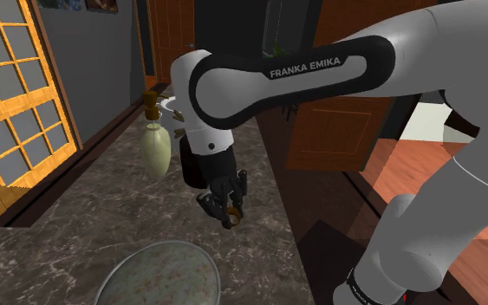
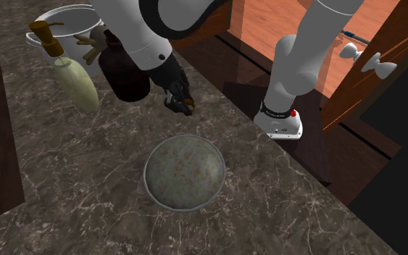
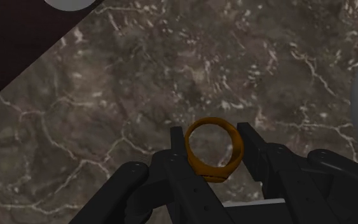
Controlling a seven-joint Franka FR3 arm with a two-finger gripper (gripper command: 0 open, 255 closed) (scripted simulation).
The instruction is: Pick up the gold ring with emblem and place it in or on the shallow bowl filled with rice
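The gold ring [image 3: 214, 150] sits clasped between my black fingers, its hoop upright and facing the wrist camera. My gripper [image 1: 229, 213] hangs above the dark marble counter with the ring [image 1: 231, 221] at its tip, lifted off the surface. The shallow grey bowl with speckled rice [image 1: 159, 275] lies on the counter below and toward the shoulder view's left of the gripper. In the second exterior view the gripper [image 2: 181, 102] hovers just beyond the bowl [image 2: 185, 172], and the ring [image 2: 187, 101] shows as a small gold spot at the fingertips.
A pale green bottle with a gold cap [image 1: 155, 143] and a dark brown bottle [image 2: 125, 72] stand behind the gripper, next to a grey pot [image 2: 61, 22]. The marble counter's edge [image 1: 272, 173] drops to a wooden floor on the shoulder view's right. An orange lattice window [image 1: 16, 95] flanks the counter.
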